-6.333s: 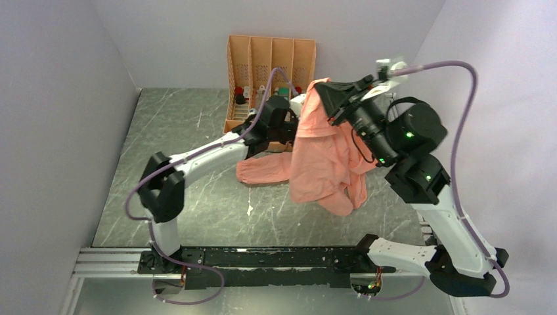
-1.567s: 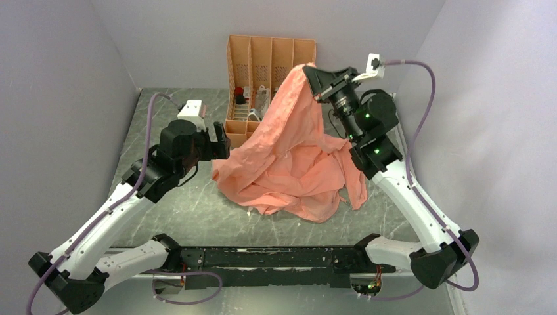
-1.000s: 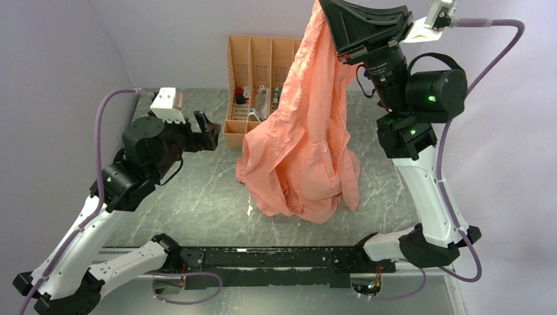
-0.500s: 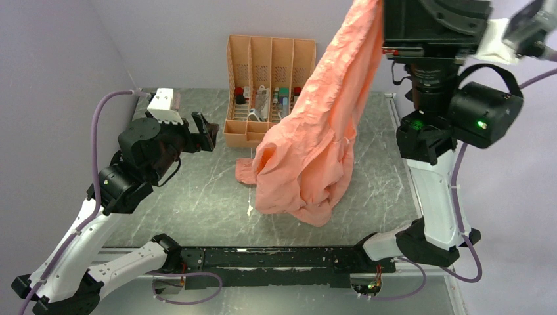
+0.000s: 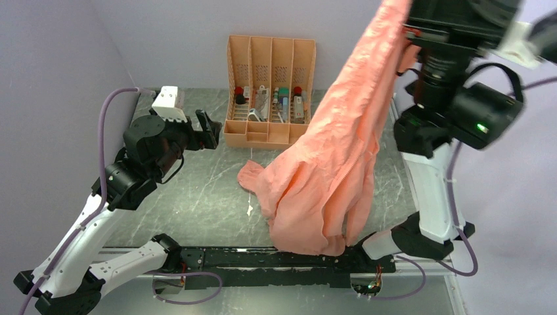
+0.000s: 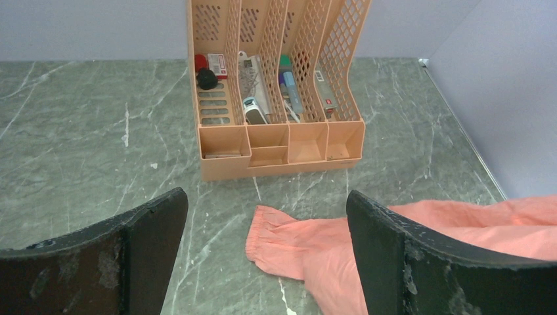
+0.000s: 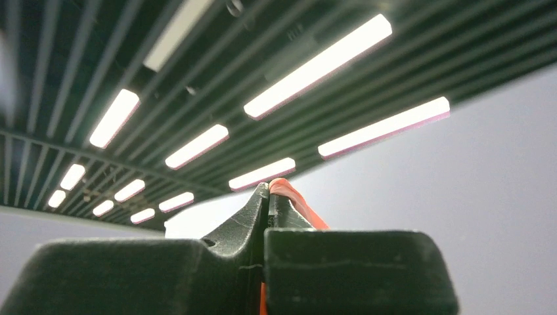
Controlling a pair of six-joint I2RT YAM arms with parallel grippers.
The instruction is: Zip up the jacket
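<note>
Near edge, top view: the lower end of the jacket [image 5: 328,177] is bunched on the table [image 5: 197,197] at about 5 o'clock, just beside the base of the right arm. From that heap the cloth rises in one slack, wrinkled column toward 1 o'clock. The right arm's upper links are in plain view to the right of it.

Right gripper [image 7: 269,197]: held high above the table. In the right wrist view its fingers are seen pressed together on a thin fold of the salmon fabric, and a sliver of it shows past the tips. Only ceiling lights and wall are seen beyond.

Mid-table: one sleeve cuff [image 5: 249,176] is laid flat on the marble at 9 o'clock of the hanging bulk.

Left gripper [image 5: 209,129]: poised over the table at 10 o'clock, fingers spread wide with nothing between them. In the left wrist view the cuff is framed low between the two fingers, apart from both.

Far side: an orange rack [image 5: 269,88] with four slots is set against the back wall at 12 o'clock, and pens and other small items are lodged in its slots. In the top view its right edge is overlapped by the lifted jacket.
</note>
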